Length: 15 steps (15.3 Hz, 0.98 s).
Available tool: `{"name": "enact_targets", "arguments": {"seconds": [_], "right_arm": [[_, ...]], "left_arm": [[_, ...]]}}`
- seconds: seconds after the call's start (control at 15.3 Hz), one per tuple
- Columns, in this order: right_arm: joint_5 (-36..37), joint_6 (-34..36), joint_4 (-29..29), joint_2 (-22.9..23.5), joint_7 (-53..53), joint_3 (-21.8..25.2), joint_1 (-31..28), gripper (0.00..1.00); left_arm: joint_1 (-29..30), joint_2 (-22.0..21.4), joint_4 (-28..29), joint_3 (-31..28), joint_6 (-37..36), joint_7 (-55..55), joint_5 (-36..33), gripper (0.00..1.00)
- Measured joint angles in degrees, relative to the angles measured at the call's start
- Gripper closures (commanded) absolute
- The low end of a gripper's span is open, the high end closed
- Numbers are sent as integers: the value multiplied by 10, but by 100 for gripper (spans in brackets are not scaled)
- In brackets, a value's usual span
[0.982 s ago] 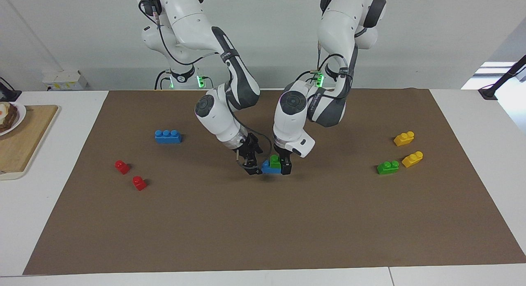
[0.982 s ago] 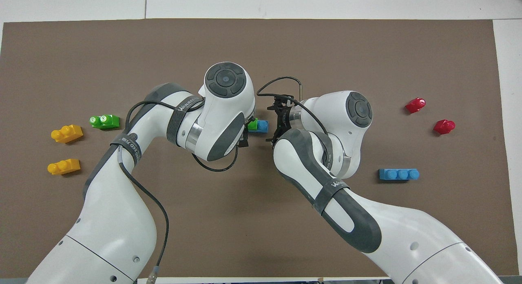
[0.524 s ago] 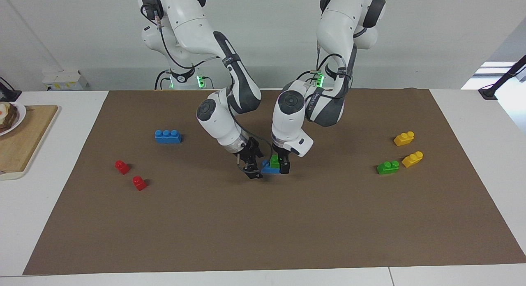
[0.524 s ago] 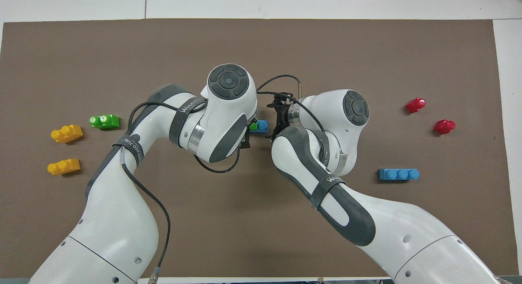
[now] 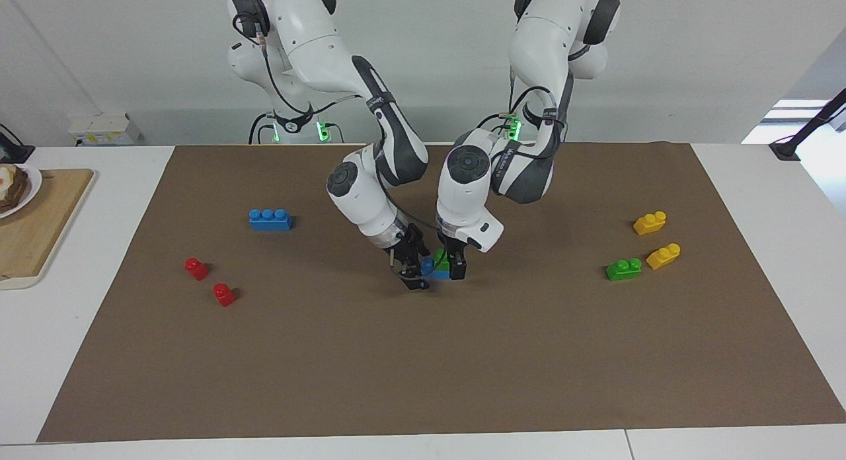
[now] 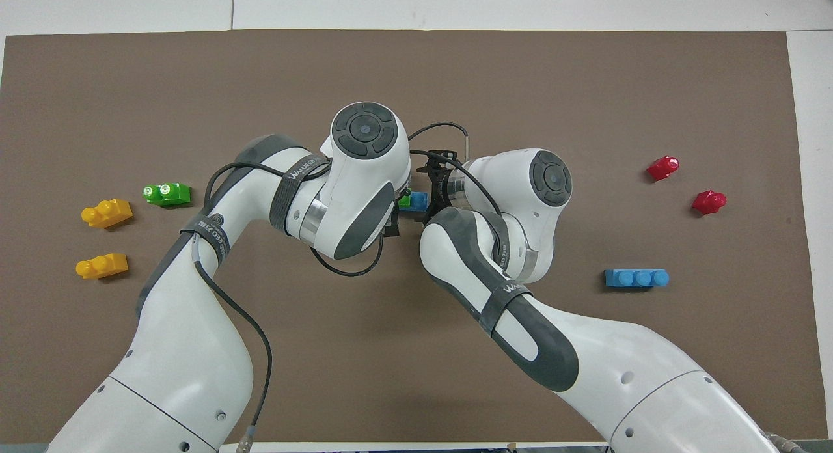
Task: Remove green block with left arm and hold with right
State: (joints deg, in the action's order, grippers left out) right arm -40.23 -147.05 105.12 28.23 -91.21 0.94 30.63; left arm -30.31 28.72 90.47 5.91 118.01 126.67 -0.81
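A green block [image 5: 442, 260] sits on one end of a blue brick [image 5: 429, 267] at the middle of the brown mat [image 5: 423, 367]. My left gripper [image 5: 453, 269] comes straight down on the green block and is open. My right gripper [image 5: 415, 275] is low and tilted, its open fingers around the blue brick's other end. In the overhead view the green block [image 6: 405, 200] and blue brick [image 6: 420, 201] show between the two wrists. The right gripper [image 6: 430, 194] shows there; the left gripper is hidden under its own wrist.
A second green block [image 5: 623, 269] and two yellow bricks [image 5: 650, 223] [image 5: 663, 256] lie toward the left arm's end. A blue three-stud brick [image 5: 269, 219] and two red pieces [image 5: 196, 268] [image 5: 224, 294] lie toward the right arm's end. A wooden board [image 5: 33, 229] lies off the mat.
My right gripper has moved in toward the blue brick and now covers its end. The left gripper has stayed on the green block. The bricks have not moved.
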Motion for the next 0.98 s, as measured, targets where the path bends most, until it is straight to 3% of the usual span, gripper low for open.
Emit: {"name": "enact_targets", "arguments": {"seconds": [0.2,0.52,0.65,0.72,0.92,0.98], "right_arm": [[0,0,0,1,-2,0,0,9],[-2,-6,0,2,-19,0,3,30],[-15,-8,0,3,-19,1,3,43],[-18,-8,0,3,-19,1,3,54],[-18,-9,0,3,-19,3,3,97],[-18,-9,0,3,-19,3,3,100]], "left_arm": [[0,0,1,0,0,0,0,0],[0,0,3,0,2,3,0,0],[0,0,4,0,3,3,0,0],[0,0,4,0,4,3,0,0],[0,0,5,0,4,4,0,0],[0,0,5,0,5,4,0,0]]}}
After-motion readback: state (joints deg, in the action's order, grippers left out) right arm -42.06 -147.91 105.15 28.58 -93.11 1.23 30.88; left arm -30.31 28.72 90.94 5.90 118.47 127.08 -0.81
